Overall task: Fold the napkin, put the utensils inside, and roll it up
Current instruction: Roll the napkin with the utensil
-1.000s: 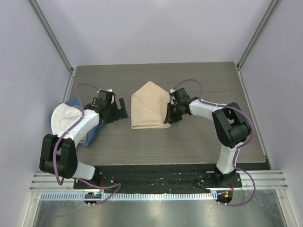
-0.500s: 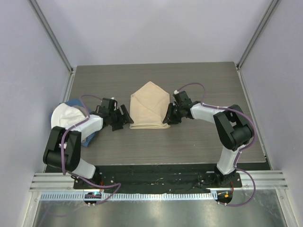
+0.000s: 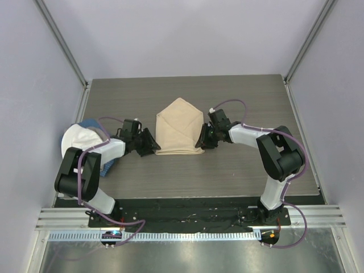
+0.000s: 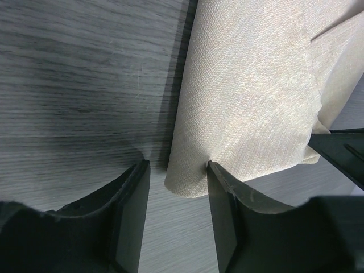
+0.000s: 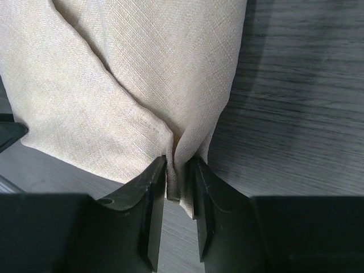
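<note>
The beige napkin (image 3: 179,128) lies folded in the middle of the table, its point toward the far side. My left gripper (image 3: 152,142) is at its near left corner. In the left wrist view the jaws (image 4: 177,176) straddle that rounded corner of the napkin (image 4: 250,85); one finger touches the cloth and a gap remains at the other, so it is open. My right gripper (image 3: 202,139) is at the near right corner, shut on a pinched fold of the napkin (image 5: 114,74) between its fingertips (image 5: 177,170). The utensils are hidden.
A white rounded thing (image 3: 75,142) rests on a blue cloth (image 3: 107,165) at the table's left edge, under the left arm. Grey walls and metal posts enclose the table on three sides. The dark base rail (image 3: 187,213) runs along the near edge.
My left gripper has moved right to the napkin's near left corner, its jaws narrowing around it. The right gripper has stayed at the right corner, its jaws widening slightly.
</note>
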`<state>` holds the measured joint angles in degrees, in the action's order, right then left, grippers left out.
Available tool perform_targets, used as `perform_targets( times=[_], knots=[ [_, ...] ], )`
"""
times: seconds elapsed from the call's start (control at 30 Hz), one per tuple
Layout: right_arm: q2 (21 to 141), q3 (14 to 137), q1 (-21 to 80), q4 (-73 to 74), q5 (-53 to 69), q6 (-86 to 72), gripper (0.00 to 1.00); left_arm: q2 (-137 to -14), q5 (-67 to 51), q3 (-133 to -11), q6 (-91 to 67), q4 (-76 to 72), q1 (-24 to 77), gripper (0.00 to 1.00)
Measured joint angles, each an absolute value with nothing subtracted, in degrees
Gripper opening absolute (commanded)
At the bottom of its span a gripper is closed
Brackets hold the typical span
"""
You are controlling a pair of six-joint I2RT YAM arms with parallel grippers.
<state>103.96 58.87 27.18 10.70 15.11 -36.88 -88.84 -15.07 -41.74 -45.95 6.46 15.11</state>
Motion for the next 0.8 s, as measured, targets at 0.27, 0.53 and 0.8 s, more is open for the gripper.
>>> perform_targets(
  times=[0.27,0.53,0.8],
  knots=[
    [103.96,58.87,27.18,10.68,15.11,-37.04,0.33,-89.80,-16.40,-41.39,-46.83,4.91,15.14,0.35],
    [103.96,58.87,27.18,10.33,15.07,-36.99,0.36,-92.03,-18.61,-41.39,-47.79,2.35,15.14,0.21],
    [103.96,58.87,27.18,9.91,15.07,-36.73,0.41,-93.17,-19.33,-42.13,-47.51,2.52,15.14,0.00]
  ],
)
